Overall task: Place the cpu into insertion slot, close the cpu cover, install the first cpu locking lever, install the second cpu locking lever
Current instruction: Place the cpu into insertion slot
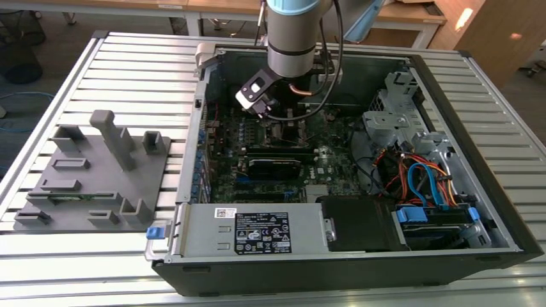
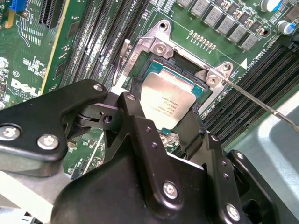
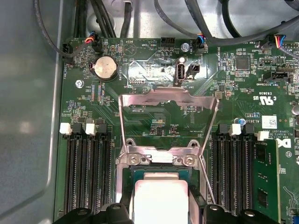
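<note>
1. Nearest in the exterior view, a slatted metal bench carries an open computer case. A labelled power supply box sits along the case's near wall.
2. On the exterior view's left, beside the case, a grey moulded holder rests on the bench.
3. Farther in, the green circuit board lines the case floor, with blue and orange cables bundled on the exterior view's right.
4. The arm comes down from the far side to the middle of the board.
5. In the second wrist view, the end effector is parted only as wide as the chip. One black finger lies against one edge and the other finger against the opposite edge, so it appears to have hold of the chip.
6. The chip sits inside the silver rim of the socket (whether it is fully seated, I cannot tell).
7. In the first wrist view, the cover frame stands swung open on its hinge, beyond the socket and away from the chip.
8. A thin metal lever runs out from one corner of the socket, lifted clear of the board.
9. Long black memory slots flank the socket on both sides, and a coin battery lies farther off on the board.
</note>
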`<state>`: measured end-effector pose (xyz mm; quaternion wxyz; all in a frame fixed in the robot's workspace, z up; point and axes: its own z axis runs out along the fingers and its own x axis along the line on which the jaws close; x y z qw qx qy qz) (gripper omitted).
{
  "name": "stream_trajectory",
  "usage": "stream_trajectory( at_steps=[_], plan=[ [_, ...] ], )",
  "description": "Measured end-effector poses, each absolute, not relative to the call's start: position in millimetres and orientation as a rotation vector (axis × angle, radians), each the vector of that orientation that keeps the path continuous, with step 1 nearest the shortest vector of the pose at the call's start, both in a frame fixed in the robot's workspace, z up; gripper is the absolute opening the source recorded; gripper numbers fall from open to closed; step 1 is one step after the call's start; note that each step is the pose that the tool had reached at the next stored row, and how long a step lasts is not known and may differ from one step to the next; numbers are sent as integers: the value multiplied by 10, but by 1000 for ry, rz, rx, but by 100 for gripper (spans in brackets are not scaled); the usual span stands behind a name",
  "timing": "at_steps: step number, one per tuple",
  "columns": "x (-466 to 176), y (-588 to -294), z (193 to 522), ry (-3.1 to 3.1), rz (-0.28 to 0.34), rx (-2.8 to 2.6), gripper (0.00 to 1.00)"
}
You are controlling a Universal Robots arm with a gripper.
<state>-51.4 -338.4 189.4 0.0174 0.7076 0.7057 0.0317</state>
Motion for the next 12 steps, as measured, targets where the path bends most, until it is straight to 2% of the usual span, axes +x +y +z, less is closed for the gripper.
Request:
stream_trajectory(
  at_steps=[12],
  plan=[
    [-524,-3384,1898,2184,98,2207,54]
  ],
)
